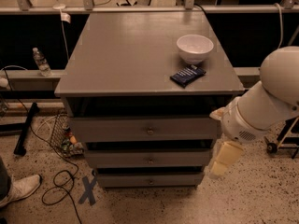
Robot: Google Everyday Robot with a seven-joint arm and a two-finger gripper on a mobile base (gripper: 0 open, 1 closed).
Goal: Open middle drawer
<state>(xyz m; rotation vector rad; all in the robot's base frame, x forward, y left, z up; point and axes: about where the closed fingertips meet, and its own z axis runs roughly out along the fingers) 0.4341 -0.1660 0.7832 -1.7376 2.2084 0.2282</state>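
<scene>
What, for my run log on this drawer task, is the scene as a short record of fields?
furniture: grey wooden cabinet with three drawer fronts
target: grey flat-fronted middle drawer, small round metal knob at centre, looks shut
arm: beige two-finger gripper, beside the cabinet's right front corner at middle-drawer height, not at the knob
on top: round white bowl; flat dark blue packet in front of it

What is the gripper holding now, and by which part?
Nothing: the gripper hangs right of the middle drawer, apart from its knob.
</scene>
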